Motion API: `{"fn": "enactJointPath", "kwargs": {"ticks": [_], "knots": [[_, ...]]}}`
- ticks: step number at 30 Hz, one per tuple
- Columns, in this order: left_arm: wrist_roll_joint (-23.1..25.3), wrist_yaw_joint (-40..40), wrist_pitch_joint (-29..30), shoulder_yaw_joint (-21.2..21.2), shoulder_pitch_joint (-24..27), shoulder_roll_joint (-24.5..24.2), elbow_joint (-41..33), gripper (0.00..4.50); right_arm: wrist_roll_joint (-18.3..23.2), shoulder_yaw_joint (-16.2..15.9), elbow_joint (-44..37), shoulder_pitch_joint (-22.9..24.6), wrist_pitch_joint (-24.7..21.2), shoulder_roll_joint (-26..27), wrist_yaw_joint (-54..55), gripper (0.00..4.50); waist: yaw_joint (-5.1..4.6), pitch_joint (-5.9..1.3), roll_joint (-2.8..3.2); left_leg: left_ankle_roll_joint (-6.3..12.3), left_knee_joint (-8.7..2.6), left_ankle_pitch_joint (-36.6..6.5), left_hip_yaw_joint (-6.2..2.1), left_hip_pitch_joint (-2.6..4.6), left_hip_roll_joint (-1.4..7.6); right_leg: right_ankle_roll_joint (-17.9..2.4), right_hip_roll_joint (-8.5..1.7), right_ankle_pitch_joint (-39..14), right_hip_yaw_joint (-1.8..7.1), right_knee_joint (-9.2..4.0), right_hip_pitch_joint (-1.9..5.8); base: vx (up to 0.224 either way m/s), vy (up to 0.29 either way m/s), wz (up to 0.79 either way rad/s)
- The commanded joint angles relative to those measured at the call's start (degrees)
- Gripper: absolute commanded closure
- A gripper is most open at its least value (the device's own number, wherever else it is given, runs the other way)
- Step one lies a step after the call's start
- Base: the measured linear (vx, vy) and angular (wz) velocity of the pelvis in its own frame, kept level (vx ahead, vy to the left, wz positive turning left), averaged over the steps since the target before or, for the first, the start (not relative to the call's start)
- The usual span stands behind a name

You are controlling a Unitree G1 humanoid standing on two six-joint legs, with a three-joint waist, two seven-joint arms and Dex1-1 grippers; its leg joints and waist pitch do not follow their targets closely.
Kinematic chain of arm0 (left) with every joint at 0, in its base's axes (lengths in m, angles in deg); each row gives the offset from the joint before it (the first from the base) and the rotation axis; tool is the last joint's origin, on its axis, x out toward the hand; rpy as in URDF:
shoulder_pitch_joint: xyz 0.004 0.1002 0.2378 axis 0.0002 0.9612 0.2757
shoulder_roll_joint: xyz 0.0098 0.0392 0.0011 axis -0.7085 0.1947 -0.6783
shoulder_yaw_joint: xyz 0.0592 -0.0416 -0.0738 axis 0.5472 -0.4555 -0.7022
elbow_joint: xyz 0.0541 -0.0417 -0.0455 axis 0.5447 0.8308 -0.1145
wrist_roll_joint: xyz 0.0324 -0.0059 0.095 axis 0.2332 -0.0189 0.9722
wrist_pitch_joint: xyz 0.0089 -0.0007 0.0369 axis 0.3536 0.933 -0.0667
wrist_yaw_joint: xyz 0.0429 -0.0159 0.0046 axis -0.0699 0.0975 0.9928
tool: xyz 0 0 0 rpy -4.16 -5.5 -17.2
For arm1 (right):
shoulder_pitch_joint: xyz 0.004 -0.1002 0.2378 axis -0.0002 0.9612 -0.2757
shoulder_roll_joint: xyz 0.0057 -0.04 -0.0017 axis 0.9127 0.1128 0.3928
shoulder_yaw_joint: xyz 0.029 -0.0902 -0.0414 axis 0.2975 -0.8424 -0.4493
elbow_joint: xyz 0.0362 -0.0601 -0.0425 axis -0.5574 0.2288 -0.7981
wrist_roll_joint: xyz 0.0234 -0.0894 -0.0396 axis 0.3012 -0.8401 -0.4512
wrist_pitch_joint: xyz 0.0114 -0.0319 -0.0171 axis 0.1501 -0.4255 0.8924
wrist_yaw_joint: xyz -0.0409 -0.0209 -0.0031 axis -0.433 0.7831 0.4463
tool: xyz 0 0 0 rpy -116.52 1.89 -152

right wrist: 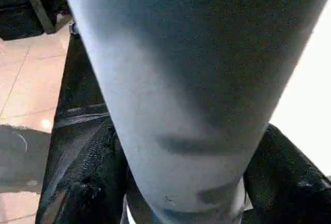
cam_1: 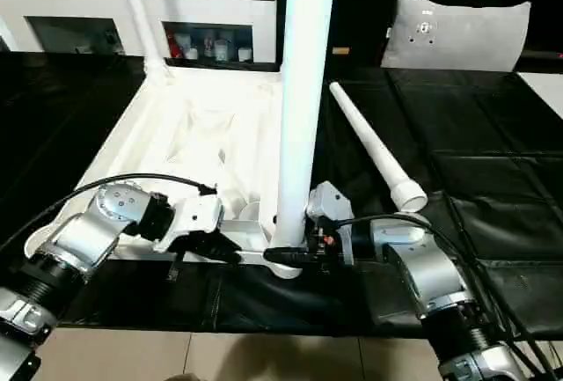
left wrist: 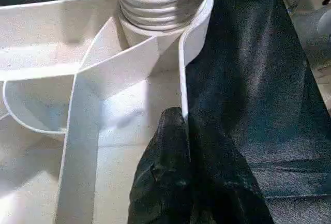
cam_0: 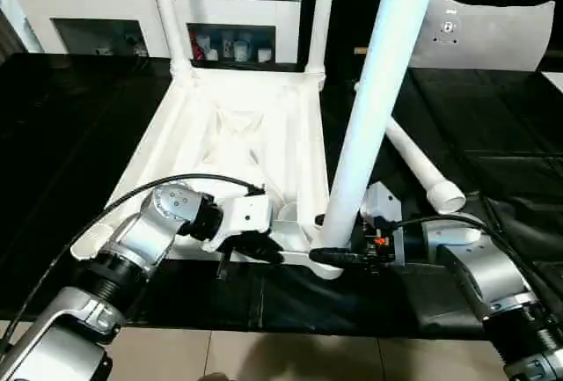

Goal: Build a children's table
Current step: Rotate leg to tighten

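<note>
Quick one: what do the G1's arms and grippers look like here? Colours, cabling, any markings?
Both forearms are silver metal cylinders with black ribbed collars. The left gripper has a white housing behind a black joint, with textured black fingers; a black cable arcs over that wrist. The right gripper has a grey-white housing with small orange-red marks and a black cable looping back.

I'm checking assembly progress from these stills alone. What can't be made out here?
- Whether the upright leg is fully seated in its corner socket: in the head views the right hand covers the joint.
- The tops of all three standing legs: cut off by the upper edge in the head views.
- The tabletop's near left corner: the left forearm covers it.
- The items in the cabinet shelf: too small to identify.
</note>
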Motion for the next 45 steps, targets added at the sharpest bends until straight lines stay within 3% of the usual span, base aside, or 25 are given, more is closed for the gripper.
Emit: {"fn": "enactJointPath", "kwargs": {"ticks": [1,3,5,8,9,10,14,15,18,19,20,21,24,25,27,30,32,36,39,45], "knots": [[-0.7,1.7,2.2,-1.0,0.3,1.1,-1.6,4.5,0.5,-0.9,-1.3,2.5,-3.5,1.7,2.0,1.86,-0.34,-3.48,-0.42,2.73,-4.26,-10.0,-0.31,0.74,2.48,-12.6,-3.53,-10.0,3.28,-4.12,2.43,0.0,0.0,0.0],[-1.1,5.5,6.9,-2.5,0.7,2.4,-3.3,4.5,1.5,0.1,-3.3,4.3,-9.0,4.4,7.6,1.86,-0.55,-3.34,-0.42,1.89,-4.6,-11.2,-0.42,0.74,2.56,-12.3,-3.45,-11.4,3.29,-4.15,2.51,0.0,0.0,0.0],[-1.7,7.9,10.1,-3.6,1.1,3.6,-4.5,4.5,1.4,0.1,-4.5,5.3,-10.0,6.3,10.6,1.86,-0.6,-3.09,-0.01,0.77,-4.73,-14.4,-0.49,1.06,2.31,-11.1,-3.56,-16.5,3.24,-4.79,2.17,0.0,0.0,0.0],[-2.6,11.9,16.3,-5.2,1.8,5.8,-7.8,4.5,0.0,0.9,-4.4,5.8,-12.1,11.0,18.7,1.87,-1.2,-2.81,-0.2,-0.9,-5.0,-17.5,-0.67,1.19,2.3,-9.1,-3.63,-22.8,3.26,-5.42,1.96,0.0,0.0,0.0],[-2.4,15.3,20.4,-6.1,2.0,7.4,-9.9,4.5,-1.2,1.9,-3.1,5.5,-12.3,14.5,24.6,1.87,-1.99,-2.69,-0.32,-1.71,-5.15,-19.2,-0.97,1.03,2.1,-7.6,-3.69,-26.4,3.02,-5.79,1.89,0.0,0.0,0.0],[-2.3,16.5,21.6,-6.5,2.1,8.0,-10.4,4.5,-1.4,2.3,-2.5,5.4,-12.7,15.7,26.5,1.87,-2.65,-2.55,-0.06,-2.07,-5.32,-20.3,-1.3,0.76,1.96,-6.7,-3.66,-28.1,2.76,-6.04,1.93,0.0,0.0,0.0],[-1.0,27.3,30.5,-10.3,1.7,14.1,-13.7,4.5,-3.1,6.7,1.8,3.3,-14.2,24.6,42.0,1.87,-4.44,-2.5,-0.15,-2.81,-5.24,-22.6,-1.58,0.68,1.69,-5.8,-3.57,-30.4,2.41,-6.52,1.65,0.0,0.0,0.0],[-0.1,34.4,34.1,-12.7,1.3,18.3,-15.0,4.5,-3.0,9.3,3.9,1.6,-15.1,28.6,49.0,1.87,-5.15,-2.57,-0.14,-2.35,-5.05,-22.7,-1.56,0.89,1.66,-6.0,-3.55,-29.9,2.59,-6.69,1.3,0.0,0.0,0.0],[1.1,39.0,35.1,-13.5,1.0,20.8,-15.4,4.5,-3.9,10.3,6.0,0.1,-14.4,30.7,53.1,1.87,-5.62,-2.86,-0.26,-1.49,-4.84,-20.8,-1.39,0.75,1.56,-6.7,-3.32,-26.7,2.7,-6.64,1.35,0.0,0.0,0.0],[2.0,42.1,34.3,-13.2,0.7,22.6,-15.0,4.5,-4.1,10.9,8.2,-1.6,-12.3,32.4,54.5,1.87,-5.77,-3.13,-0.24,-0.44,-4.85,-17.7,-1.23,0.01,1.55,-7.6,-3.12,-20.8,2.84,-6.09,1.79,0.0,0.0,0.0],[2.1,42.4,34.0,-13.1,0.6,22.8,-14.9,4.5,-4.0,10.8,8.3,-1.7,-11.9,32.6,54.2,1.87,-5.77,-3.13,-0.24,-0.44,-4.85,-17.7,-1.23,0.01,1.55,-7.6,-3.12,-20.8,2.84,-6.09,1.79,0.0,0.0,0.0],[2.7,43.4,33.5,-12.6,0.5,23.2,-14.9,4.5,-3.8,10.8,8.7,-2.2,-10.8,33.3,53.6,1.52,-5.6,-3.45,-0.48,0.62,-4.5,-15.3,-0.93,-0.01,1.49,-8.8,-3.08,-16.6,2.95,-5.73,1.97,0.0,0.0,0.0],[2.8,42.6,33.0,-12.0,0.3,22.7,-15.0,4.5,-4.6,10.5,8.5,-2.3,-10.0,33.4,53.3,1.11,-5.33,-3.68,-0.45,2.25,-4.21,-10.5,-0.63,-0.36,1.39,-10.4,-2.97,-9.4,3.08,-5.05,2.36,0.019,-0.007,0.01],[2.9,41.5,32.6,-11.3,0.2,21.7,-15.0,4.5,-5.0,10.6,8.1,-2.1,-9.4,33.1,53.1,0.99,-5.45,-3.84,-0.64,2.93,-4.21,-7.9,-0.71,-0.76,1.33,-11.0,-2.9,-6.2,2.93,-4.57,2.86,0.0,0.0,0.0],[3.2,40.9,33.0,-11.0,0.4,21.1,-15.3,4.5,-5.6,10.8,7.8,-2.0,-8.9,32.7,53.1,0.85,-5.28,-4.14,-0.11,4.07,-3.89,-4.8,-0.63,-0.6,1.4,-12.1,-2.94,-2.0,3.02,-4.1,2.86,0.0,0.0,0.0],[2.9,38.7,32.4,-10.0,1.3,19.3,-15.9,4.5,-5.9,10.6,6.4,-1.1,-7.0,30.3,51.2,0.66,-5.11,-4.15,0.01,4.98,-3.72,-3.4,-0.49,-0.48,1.54,-13.7,-2.78,1.7,2.99,-3.77,2.7,0.0,0.0,0.0],[2.7,37.4,31.6,-9.6,1.8,18.3,-15.8,4.5,-5.7,10.7,5.5,-0.6,-6.4,29.2,50.1,0.45,-5.03,-3.97,0.04,5.34,-3.81,-4.6,-0.48,-0.42,1.6,-14.2,-2.72,1.2,2.91,-3.91,2.69,0.0,0.0,0.0],[2.5,35.0,29.1,-9.0,2.5,15.7,-14.7,4.5,-5.7,10.5,2.7,1.2,-4.6,25.4,44.4,0.07,-4.92,-3.77,0.01,4.01,-4.0,-8.4,-0.43,-0.09,1.81,-13.7,-2.71,-2.9,3.03,-4.24,2.62,0.0,0.0,0.0],[2.5,32.7,27.5,-8.9,2.7,13.3,-13.2,4.5,-4.0,9.7,-2.1,3.9,-5.0,20.5,37.3,0.07,-4.25,-3.68,-0.04,4.13,-3.95,-8.6,-0.4,-0.15,1.86,-12.7,-2.81,-3.9,3.13,-4.34,2.7,0.0,0.0,0.0],[1.6,26.0,22.8,-7.4,2.6,9.0,-11.4,4.5,-1.8,8.4,-7.1,6.2,-5.7,12.6,26.8,0.07,-3.78,-3.72,-0.2,4.31,-3.87,-8.5,-0.45,-0.17,1.86,-12.8,-2.87,-5.0,3.07,-4.32,2.63,0.0,0.0,0.0]]}}
